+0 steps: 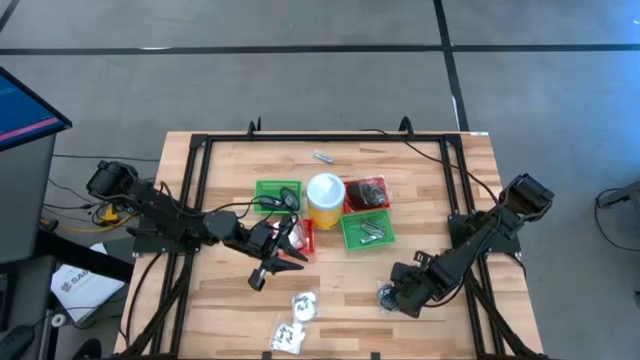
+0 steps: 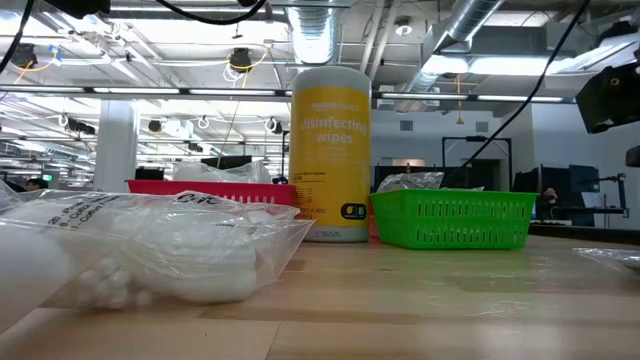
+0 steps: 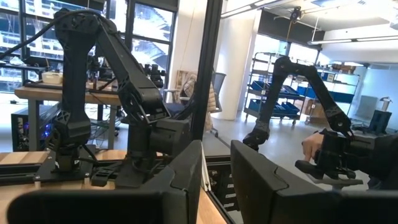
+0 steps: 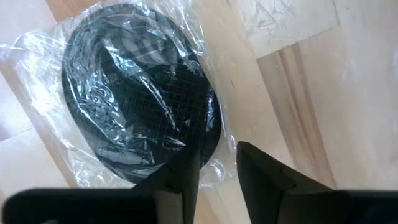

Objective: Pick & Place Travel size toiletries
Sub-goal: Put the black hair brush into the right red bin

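**Inspector:** Which step is in hand?

**Recorder:** A pick is judged to be under way. The right gripper (image 4: 217, 165) is set low over a bagged dark round piece (image 4: 140, 93) lying on the bench (image 1: 440, 325), near its front edge. The fingers are narrowly parted at the bag's edge; nothing is seen pinched.

**Inspector:** What is called for next?

**Recorder:** A firm close on the bag, then a lift toward the green basket (image 1: 352, 238). The right arm is stretched low and forward. The left gripper (image 1: 292, 248) is held near the red basket (image 1: 307, 238), fingers slightly apart, nothing visibly held.
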Controlling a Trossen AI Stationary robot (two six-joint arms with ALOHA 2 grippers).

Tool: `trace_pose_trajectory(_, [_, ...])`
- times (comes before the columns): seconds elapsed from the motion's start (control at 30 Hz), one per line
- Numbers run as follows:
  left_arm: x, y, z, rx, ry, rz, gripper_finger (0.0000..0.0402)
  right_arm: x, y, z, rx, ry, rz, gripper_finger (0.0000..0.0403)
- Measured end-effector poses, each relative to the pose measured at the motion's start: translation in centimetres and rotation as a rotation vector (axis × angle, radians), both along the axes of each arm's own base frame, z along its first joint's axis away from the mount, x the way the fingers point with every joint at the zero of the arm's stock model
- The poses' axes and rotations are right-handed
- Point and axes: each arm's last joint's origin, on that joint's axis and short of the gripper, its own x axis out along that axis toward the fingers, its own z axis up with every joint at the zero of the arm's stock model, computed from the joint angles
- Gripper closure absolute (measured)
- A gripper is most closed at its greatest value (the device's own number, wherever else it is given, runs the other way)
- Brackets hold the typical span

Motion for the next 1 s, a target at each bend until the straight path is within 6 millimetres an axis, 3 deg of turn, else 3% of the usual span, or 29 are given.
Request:
trace_pose_trajectory(0.3, [0.0,0.0,0.0,0.000,0.000,0.000,0.0325,-0.3,0.2,-0.3,-0.014,0.008,0.063,0.0396])
trace_pose_trajectory(0.67, [0.0,0.0,0.0,0.000,0.000,0.000,0.0325,-0.1,0.0,-0.1,0.036,0.042,0.100,0.0402])
trace_pose_trajectory(1.0, [0.0,0.0,0.0,0.000,0.000,0.000,0.0325,-0.6,-1.2,3.0,0.092,-0.017,0.087,0.0403])
